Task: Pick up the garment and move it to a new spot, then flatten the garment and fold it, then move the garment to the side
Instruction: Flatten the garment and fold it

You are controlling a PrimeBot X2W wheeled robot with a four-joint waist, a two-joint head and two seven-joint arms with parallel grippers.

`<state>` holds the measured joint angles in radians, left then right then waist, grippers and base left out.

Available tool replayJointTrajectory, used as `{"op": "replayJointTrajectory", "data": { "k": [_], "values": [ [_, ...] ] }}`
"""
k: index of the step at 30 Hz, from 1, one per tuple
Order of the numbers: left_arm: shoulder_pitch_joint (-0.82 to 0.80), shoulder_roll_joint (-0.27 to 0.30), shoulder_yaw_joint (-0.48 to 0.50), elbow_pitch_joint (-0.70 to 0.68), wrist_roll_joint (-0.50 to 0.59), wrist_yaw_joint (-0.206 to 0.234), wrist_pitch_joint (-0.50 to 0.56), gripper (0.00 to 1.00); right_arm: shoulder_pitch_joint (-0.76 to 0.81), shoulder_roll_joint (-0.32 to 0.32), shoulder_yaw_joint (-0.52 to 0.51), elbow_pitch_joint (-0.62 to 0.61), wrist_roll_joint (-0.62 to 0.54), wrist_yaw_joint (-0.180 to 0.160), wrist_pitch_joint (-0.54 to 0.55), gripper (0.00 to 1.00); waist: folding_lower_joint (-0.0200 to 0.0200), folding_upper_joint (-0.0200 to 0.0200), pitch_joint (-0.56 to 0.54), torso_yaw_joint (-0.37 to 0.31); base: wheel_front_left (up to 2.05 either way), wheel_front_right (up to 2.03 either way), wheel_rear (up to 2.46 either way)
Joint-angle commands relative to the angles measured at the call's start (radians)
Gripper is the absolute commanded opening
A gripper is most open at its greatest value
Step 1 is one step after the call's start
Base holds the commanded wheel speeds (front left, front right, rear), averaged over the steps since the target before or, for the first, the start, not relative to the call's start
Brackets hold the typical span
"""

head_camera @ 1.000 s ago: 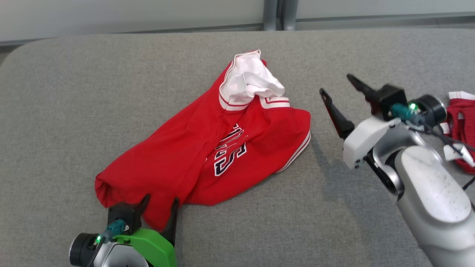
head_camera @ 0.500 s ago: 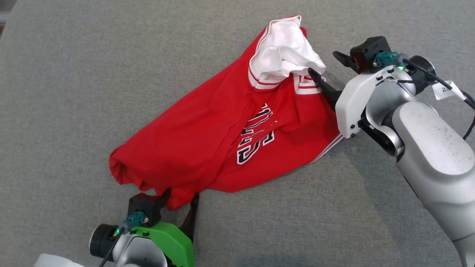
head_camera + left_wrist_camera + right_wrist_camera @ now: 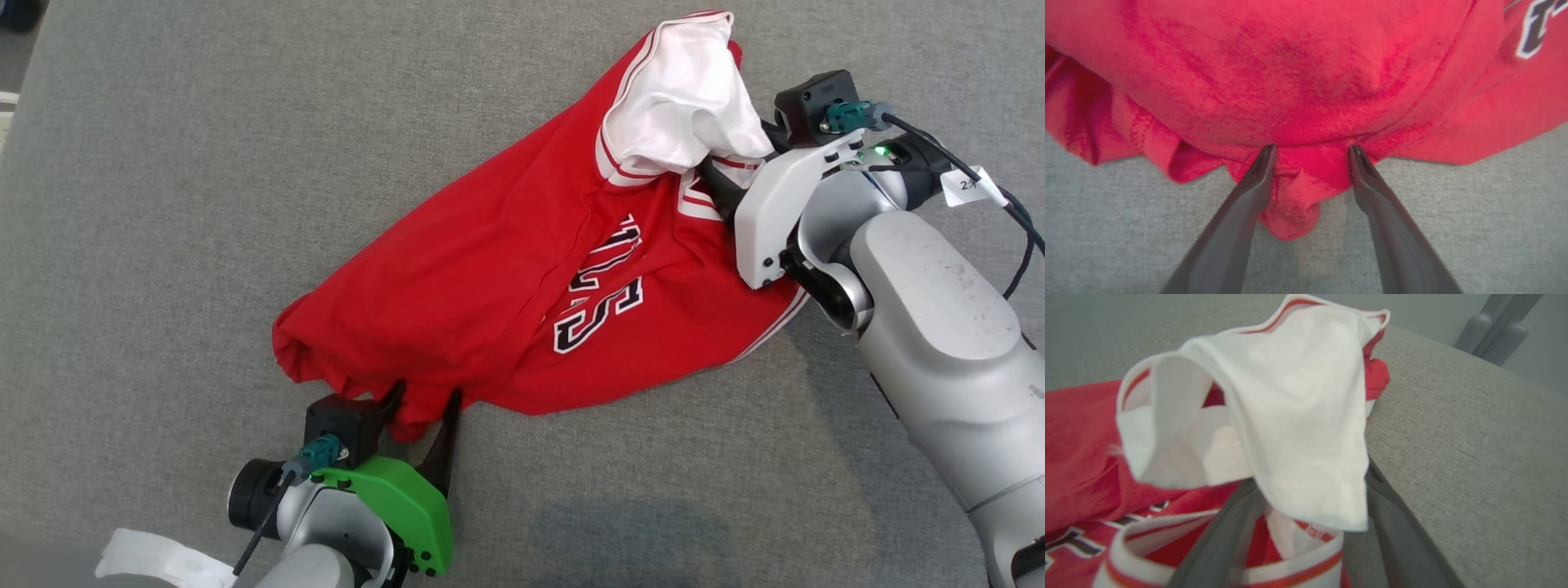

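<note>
The garment point(image 3: 490, 269) is a red jersey with black-and-white letters, lying crumpled on the grey table point(image 3: 163, 204), with a white turned-out part at its far right end. My left gripper point(image 3: 426, 394) is open at the near hem. In the left wrist view its fingers point(image 3: 1237, 212) straddle a small red fold of the garment point(image 3: 1290, 73). My right gripper point(image 3: 739, 159) is open at the white end. The right wrist view shows the white cloth of the garment point(image 3: 1290, 396) draped over the right gripper point(image 3: 1306, 486), hiding both fingertips.
Grey felt-like table surface surrounds the jersey on all sides. A white paper tag point(image 3: 967, 188) hangs on the right wrist's cable. Grey posts point(image 3: 1494, 330) stand beyond the table's far edge.
The head camera has tilted down, shifting the whole picture. My right gripper has come in from the right to the jersey's white end. The left gripper stays at the near hem.
</note>
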<state>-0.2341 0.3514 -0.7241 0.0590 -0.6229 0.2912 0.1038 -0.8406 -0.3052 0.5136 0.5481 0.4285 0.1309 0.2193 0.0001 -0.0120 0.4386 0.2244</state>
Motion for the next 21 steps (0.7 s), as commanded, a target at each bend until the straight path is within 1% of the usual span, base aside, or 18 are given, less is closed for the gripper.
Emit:
{"op": "replayJointTrajectory", "data": {
  "k": [1, 2, 3, 7, 11, 13, 19, 20, 21],
  "values": [
    [-0.008, -0.010, -0.008, 0.035, -0.007, -0.007, 0.008, 0.40, -0.012, 0.005, -0.003, 0.009, 0.008, 0.000, -0.013, 0.13, -0.0001, 0.0120, 0.004, 0.005, 0.00, 0.00, 0.00],
    [-0.011, -0.014, -0.011, 0.045, -0.008, -0.011, 0.007, 0.17, -0.011, 0.012, -0.004, 0.015, 0.017, 0.000, -0.019, 0.00, -0.0001, 0.0120, 0.003, 0.006, 0.00, 0.00, 0.00],
    [-0.013, -0.016, -0.013, 0.056, -0.010, -0.014, 0.005, 0.00, -0.011, 0.016, -0.003, 0.022, 0.022, 0.000, -0.022, 0.00, -0.0001, 0.0120, 0.001, 0.007, 0.00, 0.00, 0.00],
    [-0.006, -0.023, -0.010, 0.071, -0.018, -0.022, -0.012, 0.00, -0.010, 0.017, -0.011, 0.025, 0.032, 0.000, -0.053, 0.00, -0.0001, 0.0120, -0.024, 0.002, 0.00, 0.00, 0.00],
    [0.024, -0.002, 0.003, 0.066, -0.031, -0.016, -0.021, 0.00, 0.021, 0.002, 0.010, -0.004, 0.046, 0.000, -0.057, 0.00, -0.0001, 0.0120, -0.067, -0.010, 0.00, 0.00, 0.00],
    [0.040, 0.010, 0.015, 0.042, -0.042, -0.008, -0.022, 0.00, 0.034, -0.016, 0.017, -0.034, 0.064, 0.000, -0.049, 0.00, -0.0001, 0.0120, -0.091, -0.017, 0.00, 0.00, 0.00],
    [0.097, 0.071, 0.062, -0.075, -0.065, 0.030, -0.014, 0.00, 0.097, -0.082, 0.023, -0.143, 0.113, 0.000, -0.008, 0.00, -0.0001, 0.0120, -0.154, -0.037, 0.00, 0.00, 0.00],
    [0.106, 0.085, 0.072, -0.100, -0.067, 0.040, -0.015, 0.00, 0.108, -0.094, 0.021, -0.165, 0.121, 0.000, -0.001, 0.00, -0.0001, 0.0120, -0.163, -0.041, 0.00, 0.00, 0.00],
    [0.119, 0.108, 0.092, -0.154, -0.067, 0.058, -0.013, 0.00, 0.133, -0.115, 0.012, -0.209, 0.134, 0.000, 0.007, 0.00, -0.0001, 0.0120, -0.181, -0.047, 0.00, 0.00, 0.00]
  ]
}}
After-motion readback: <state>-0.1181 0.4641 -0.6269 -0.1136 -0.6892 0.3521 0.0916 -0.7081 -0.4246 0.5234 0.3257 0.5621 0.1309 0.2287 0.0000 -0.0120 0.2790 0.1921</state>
